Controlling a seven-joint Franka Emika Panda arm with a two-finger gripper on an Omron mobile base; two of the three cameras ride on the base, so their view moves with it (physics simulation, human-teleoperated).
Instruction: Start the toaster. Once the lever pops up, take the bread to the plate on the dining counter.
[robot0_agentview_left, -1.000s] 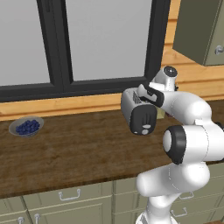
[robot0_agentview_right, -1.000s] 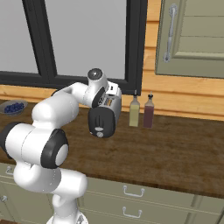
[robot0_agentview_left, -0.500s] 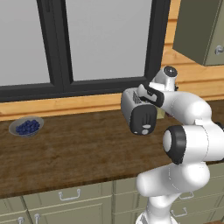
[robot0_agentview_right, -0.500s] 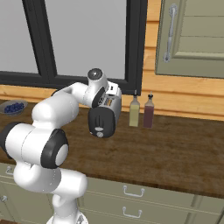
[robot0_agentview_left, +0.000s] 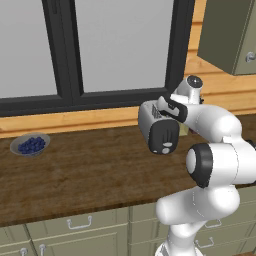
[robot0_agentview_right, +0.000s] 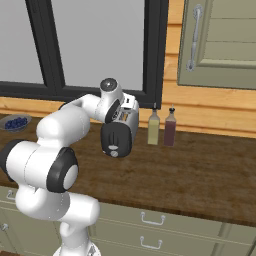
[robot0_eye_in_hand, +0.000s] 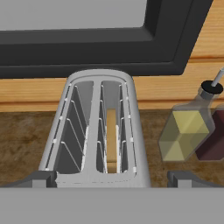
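Meanwhile, nothing is shifting: the arm is holding the same pose over the toaster (robot0_eye_in_hand: 98, 131) as a second ago.

Nearest, the gripper (robot0_eye_in_hand: 111, 180) is hanging released, grasping nothing, its tips flanking the toaster's near end. Beyond, the bread (robot0_eye_in_hand: 111, 140) is sitting in the slot at one o'clock. Farther, two bottles (robot0_agentview_right: 161, 127) are standing at three o'clock. The lever probably is already pressed.

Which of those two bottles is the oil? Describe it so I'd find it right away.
Look along the dark wood counter below the window, just right of the silver toaster. Two small bottles stand side by side against the wall; the oil bottle is the left one, nearer the toaster, filled with pale yellow liquid, while its neighbour is dark red.
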